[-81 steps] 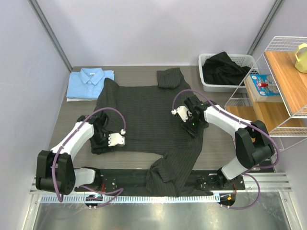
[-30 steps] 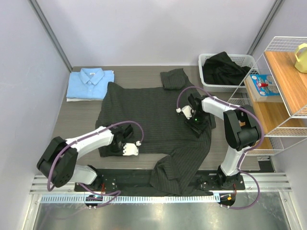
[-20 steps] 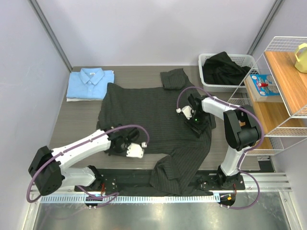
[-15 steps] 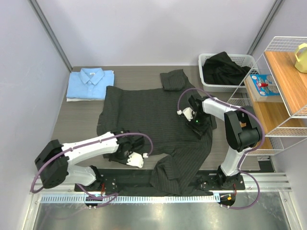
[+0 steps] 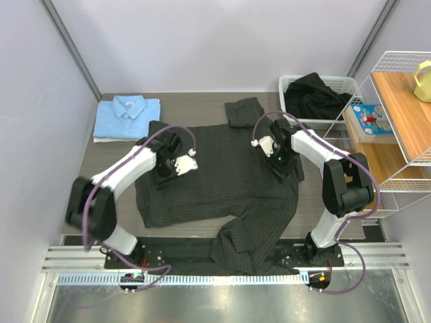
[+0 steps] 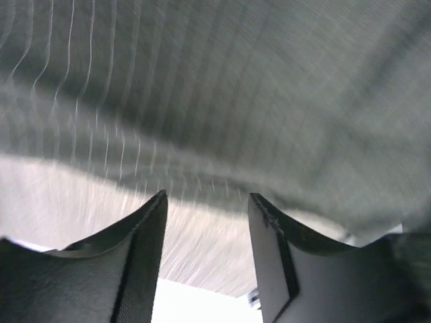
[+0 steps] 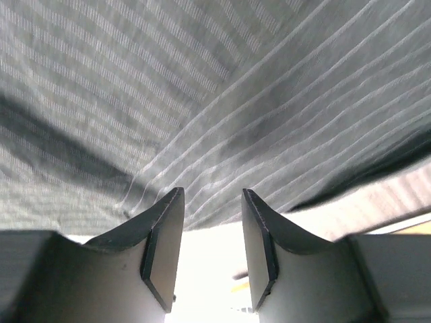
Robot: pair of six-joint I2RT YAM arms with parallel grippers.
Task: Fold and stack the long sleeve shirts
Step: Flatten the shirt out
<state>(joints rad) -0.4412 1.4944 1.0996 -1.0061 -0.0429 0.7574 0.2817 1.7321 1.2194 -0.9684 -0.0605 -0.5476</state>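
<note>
The black pinstriped shirt [image 5: 215, 175] lies spread on the table, one sleeve [image 5: 246, 239] trailing over the front edge and another part [image 5: 241, 110] folded at the back. The light blue shirt [image 5: 126, 116] sits folded at the back left. My left gripper [image 5: 162, 171] hovers over the black shirt's left side; in the left wrist view it [image 6: 205, 195] is open with striped cloth [image 6: 222, 101] and a bright pale area beyond the tips. My right gripper [image 5: 281, 163] is over the shirt's right edge; in the right wrist view it [image 7: 211, 190] is open, with cloth [image 7: 202, 87] just past the tips.
A white basket [image 5: 291, 118] with a dark garment [image 5: 313, 97] stands at the back right. A wire shelf [image 5: 397, 114] with a wooden board and small items lines the right side. The arm bases and rail [image 5: 222, 259] run along the front edge.
My left gripper has swung from the shirt's front left hem back to its upper left side. My right gripper shifted slightly toward the back. The left hem now lies flat.
</note>
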